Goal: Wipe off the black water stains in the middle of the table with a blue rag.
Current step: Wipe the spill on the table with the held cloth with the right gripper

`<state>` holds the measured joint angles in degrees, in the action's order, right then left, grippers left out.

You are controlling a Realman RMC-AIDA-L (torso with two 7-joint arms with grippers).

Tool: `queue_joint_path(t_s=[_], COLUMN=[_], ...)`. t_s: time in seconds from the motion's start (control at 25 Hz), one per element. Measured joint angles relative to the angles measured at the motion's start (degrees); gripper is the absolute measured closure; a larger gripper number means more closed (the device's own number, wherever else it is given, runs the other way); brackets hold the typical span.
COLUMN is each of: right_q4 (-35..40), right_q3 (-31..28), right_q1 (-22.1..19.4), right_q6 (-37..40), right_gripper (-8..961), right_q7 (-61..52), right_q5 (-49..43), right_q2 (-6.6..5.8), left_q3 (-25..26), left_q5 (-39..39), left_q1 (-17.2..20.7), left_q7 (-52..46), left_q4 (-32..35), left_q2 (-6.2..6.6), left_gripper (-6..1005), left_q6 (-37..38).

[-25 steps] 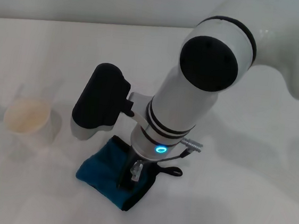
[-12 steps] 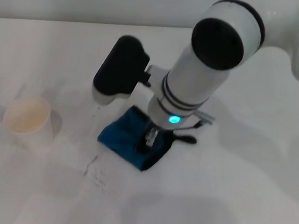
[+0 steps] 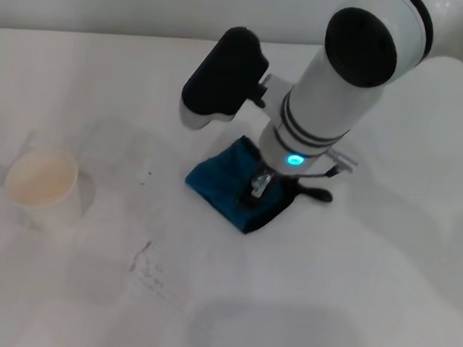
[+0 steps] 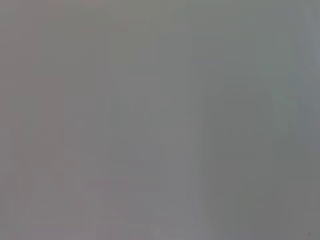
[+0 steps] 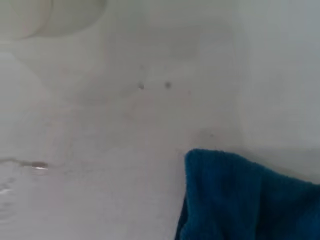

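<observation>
Pale paper is what the cup [image 3: 42, 184] is made of; it is standing upright near the left edge of the table [image 3: 365, 320], and its inside is showing only a cream-coloured bottom, with no liquid that can be made out. In the right wrist view just a curved bit of the cup's rim [image 5: 30, 17] is peeking in at one corner.

Moving rightward across the white surface, a few thin reddish-dark flecks [image 3: 144, 260] are lying toward the near edge, between the cup and the cloth. They are faint, and whether they are the black water stains cannot be told. Two tiny dark specks [image 5: 152, 86] are also showing on the table in the right wrist view.

Near the middle of the table the blue rag [image 3: 226, 181] is lying flat, folded, its black loop [image 3: 316, 193] trailing out on the side away from the cup. The right gripper [image 3: 256, 189] is pressing straight down onto the rag from above, its fingers set close together on the cloth, with a blue ring light [image 3: 296, 160] glowing on the wrist. The right wrist view is showing the rag's teal edge [image 5: 240, 200] against the table.

The left wrist view is giving only a flat grey field, and the left gripper is not showing anywhere.
</observation>
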<state>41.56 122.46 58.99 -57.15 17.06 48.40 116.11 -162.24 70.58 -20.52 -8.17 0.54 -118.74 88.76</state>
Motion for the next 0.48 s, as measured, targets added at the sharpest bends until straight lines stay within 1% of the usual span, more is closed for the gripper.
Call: queue_joint_path(t_s=[0.24, 0.48], right_q4=[3.1, 9.2], right_q3=[7.5, 11.7], right_q1=[0.7, -0.6], right_q6=[2.0, 2.2], right_gripper=[916, 919], right_q7=[0.5, -1.0], right_q5=[8.6, 10.8], right_q2=[-0.07, 0.03], left_q3=[0.2, 0.1], left_q5=[0.2, 0.1], left_q1=[-0.2, 0.4], left_q7=[0.0, 0.0], left_q4=[-0.6, -0.3], left_q2=[-0.04, -0.24], left_gripper=[119, 117], left_q6=[-1.4, -1.3])
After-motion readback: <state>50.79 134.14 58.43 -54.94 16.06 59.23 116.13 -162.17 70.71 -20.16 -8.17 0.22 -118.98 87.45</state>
